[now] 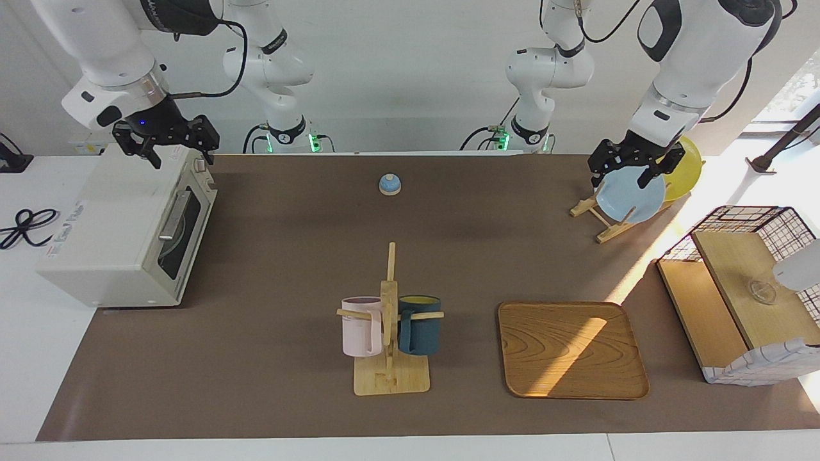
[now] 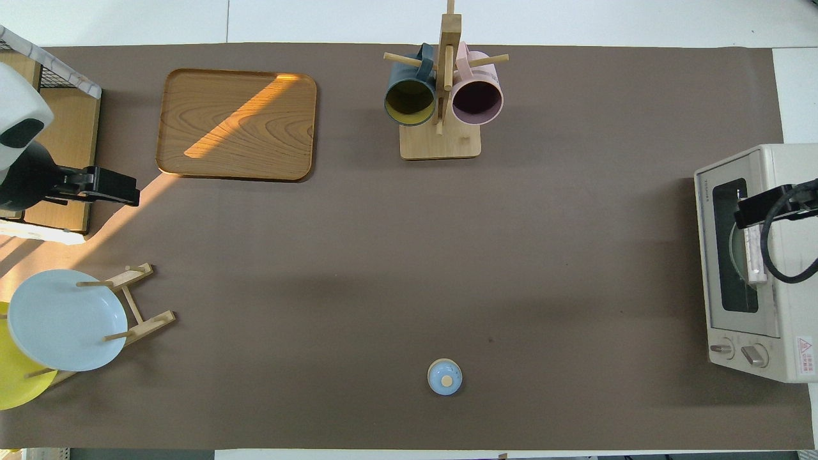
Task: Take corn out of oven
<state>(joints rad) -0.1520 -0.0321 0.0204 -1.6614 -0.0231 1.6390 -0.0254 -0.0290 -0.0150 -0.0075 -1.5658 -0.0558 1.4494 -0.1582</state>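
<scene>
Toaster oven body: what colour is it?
Off-white, on the boxy toaster oven; clearest in the facing view.

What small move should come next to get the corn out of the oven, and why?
Probably lower the right hand, which hangs open over the oven, down to the bar handle of the door. The door is shut, so the corn cannot be reached or even seen yet. The left hand waits open over the plate rack.

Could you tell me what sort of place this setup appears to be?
Probably a robotics lab bench staged as a mock kitchen: a toaster oven, mugs on a wooden mug tree and plates on a rack sit on a brown mat, with cabled robot arms mounted along the table's edge.
</scene>
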